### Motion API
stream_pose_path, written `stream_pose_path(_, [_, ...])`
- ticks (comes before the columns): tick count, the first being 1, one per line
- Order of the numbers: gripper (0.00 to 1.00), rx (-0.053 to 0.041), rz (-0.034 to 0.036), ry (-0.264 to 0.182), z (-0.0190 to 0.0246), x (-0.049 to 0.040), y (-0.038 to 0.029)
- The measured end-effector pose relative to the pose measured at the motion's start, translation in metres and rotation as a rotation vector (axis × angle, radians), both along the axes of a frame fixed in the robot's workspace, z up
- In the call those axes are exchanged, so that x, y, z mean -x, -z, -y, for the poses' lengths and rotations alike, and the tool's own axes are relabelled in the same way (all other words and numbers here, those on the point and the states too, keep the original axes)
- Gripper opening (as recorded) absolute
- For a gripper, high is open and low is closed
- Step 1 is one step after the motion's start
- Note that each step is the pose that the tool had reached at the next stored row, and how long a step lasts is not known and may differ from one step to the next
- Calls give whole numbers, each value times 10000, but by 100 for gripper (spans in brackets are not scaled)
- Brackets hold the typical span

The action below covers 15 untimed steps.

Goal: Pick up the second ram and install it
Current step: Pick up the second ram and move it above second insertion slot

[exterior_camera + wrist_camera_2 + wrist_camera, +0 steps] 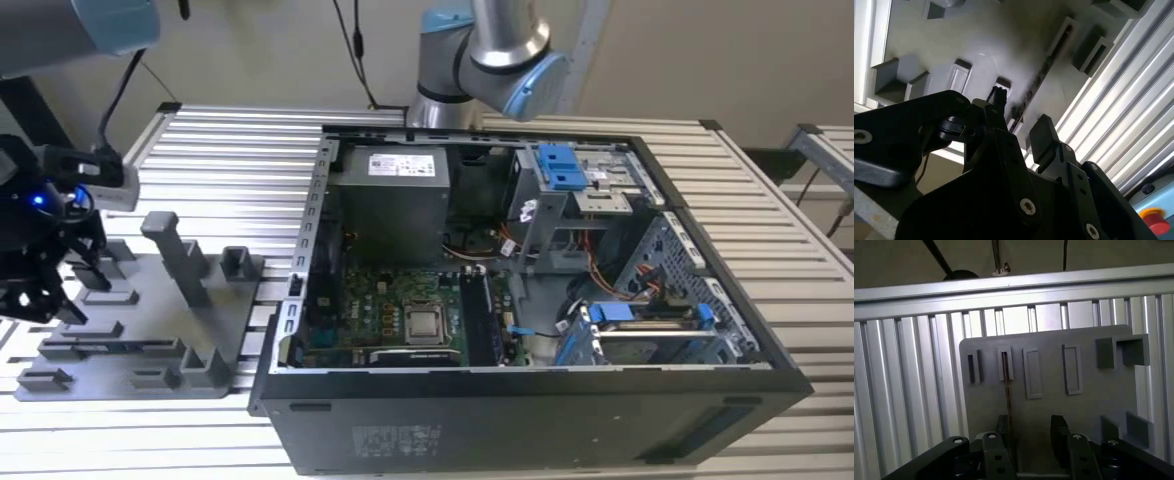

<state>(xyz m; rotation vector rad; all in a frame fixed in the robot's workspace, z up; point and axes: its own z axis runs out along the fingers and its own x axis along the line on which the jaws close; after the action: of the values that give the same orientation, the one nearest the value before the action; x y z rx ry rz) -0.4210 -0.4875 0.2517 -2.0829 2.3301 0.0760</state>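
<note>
The second ram (1006, 380) stands on edge in a long slot of the grey tray (1084, 405), showing as a thin dark strip. In the second wrist view the ram (1043, 80) runs along that same slot. My gripper (1030, 432) hangs just above the tray, open, its two black fingers (1059, 427) set apart. The ram's near end lies close beside one finger (999, 102), and I cannot tell if they touch. In the exterior view my gripper (47, 290) is at the far left, low over the tray (200, 335).
An open computer case (694, 330) takes up the middle and the exterior view's right, with the motherboard (400, 310), power supply (394, 190) and blue drive-bay clips (561, 165) inside. A tall grey post rises from the tray. The table is ribbed aluminium (227, 160).
</note>
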Motion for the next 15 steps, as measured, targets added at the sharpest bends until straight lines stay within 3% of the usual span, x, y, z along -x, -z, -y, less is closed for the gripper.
stream_pose_path(7, [48,16,1,-54,7,35,92])
stream_pose_path(13, [48,302,11,-138,7,46,131])
stream_pose_path(15, [48,368,98,-163,8,50,138])
